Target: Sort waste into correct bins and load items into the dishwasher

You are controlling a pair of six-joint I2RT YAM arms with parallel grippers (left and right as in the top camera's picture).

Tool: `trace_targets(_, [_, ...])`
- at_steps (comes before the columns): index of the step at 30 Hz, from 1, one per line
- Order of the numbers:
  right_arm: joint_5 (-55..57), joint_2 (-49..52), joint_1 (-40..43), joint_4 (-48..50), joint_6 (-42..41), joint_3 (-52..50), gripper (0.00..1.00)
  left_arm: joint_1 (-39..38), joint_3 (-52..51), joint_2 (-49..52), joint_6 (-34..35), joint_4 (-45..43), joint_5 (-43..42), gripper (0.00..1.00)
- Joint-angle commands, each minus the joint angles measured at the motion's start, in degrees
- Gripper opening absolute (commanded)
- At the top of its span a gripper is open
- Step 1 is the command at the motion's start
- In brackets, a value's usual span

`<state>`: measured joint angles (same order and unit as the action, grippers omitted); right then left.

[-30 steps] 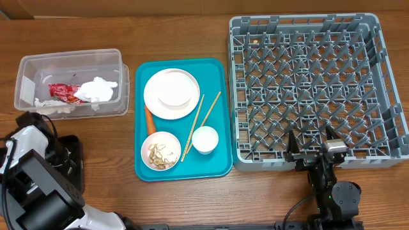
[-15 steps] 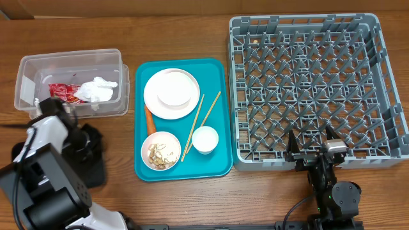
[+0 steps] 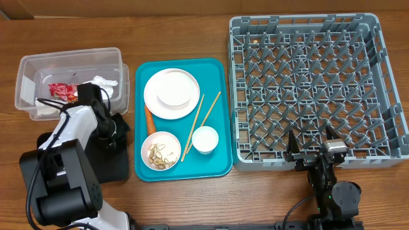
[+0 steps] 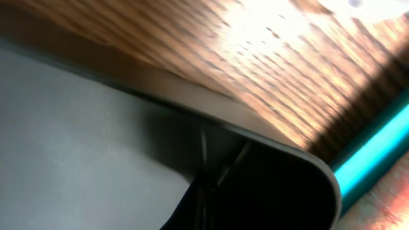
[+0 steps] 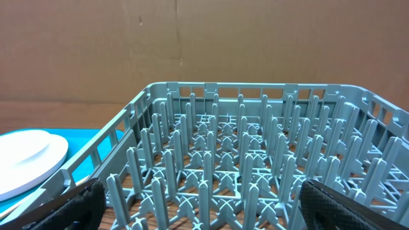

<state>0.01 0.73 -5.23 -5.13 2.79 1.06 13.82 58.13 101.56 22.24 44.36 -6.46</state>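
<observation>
The clear tub point(image 3: 70, 67) at the back left holds the red wrapper point(image 3: 61, 91) and the white tissue point(image 3: 106, 82). My left gripper point(image 3: 118, 128) is shut and down inside the black tray point(image 3: 112, 165), pushing it, close to the teal tray point(image 3: 217, 163); its wrist view is a blur of black tray rim point(image 4: 255, 135) and teal edge point(image 4: 374, 148). On the teal tray lie the plate point(image 3: 171, 94), carrot point(image 3: 149, 120), chopsticks point(image 3: 202, 120), cup point(image 3: 205, 139) and a bowl point(image 3: 160, 151) of scraps. My right gripper point(image 3: 313, 144) stands open at the grey dish rack's point(image 3: 307, 76) front edge.
The right wrist view looks across the rack's upright pegs point(image 5: 255, 160), with the plate point(image 5: 25, 160) at the left and a brown cardboard wall behind. Bare wooden table point(image 3: 192, 32) surrounds the tub, trays and rack.
My left arm has swung forward and to the right, from the table's left edge, sliding the black tray along with it to beside the teal tray. The right arm has not moved.
</observation>
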Motion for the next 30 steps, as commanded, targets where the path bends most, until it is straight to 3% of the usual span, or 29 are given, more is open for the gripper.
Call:
trace_targets(1, [-0.2, -0.6, 0.2, 0.3, 0.1, -0.6, 1.00, -1.2, -0.7, -1.5, -1.4, -0.8, -0.7, 0.04])
trace_targets(9, [-0.2, -0.6, 0.2, 0.3, 0.1, -0.6, 1.00, -1.5, 0.3, -2.4, -1.5, 1.0, 0.8, 0.04])
trace_targets(16, [-0.2, -0.6, 0.2, 0.3, 0.1, -0.6, 1.00, -1.5, 5.6, -11.8, 5.7, 12.5, 12.6, 0.04])
trace_targets(21, [-0.1, -0.6, 0.2, 0.3, 0.1, -0.6, 1.00, -0.4, 7.4, -19.8, 14.3, 18.8, 16.3, 0.04])
trace_targets(27, [-0.2, -0.6, 0.2, 0.3, 0.1, -0.6, 1.00, 8.5, 7.4, -27.4, 25.4, 24.6, 21.1, 0.04])
trace_targets(30, [-0.2, -0.6, 0.2, 0.3, 0.1, -0.6, 1.00, 17.0, 7.3, -29.0, 26.7, 24.9, 21.2, 0.04])
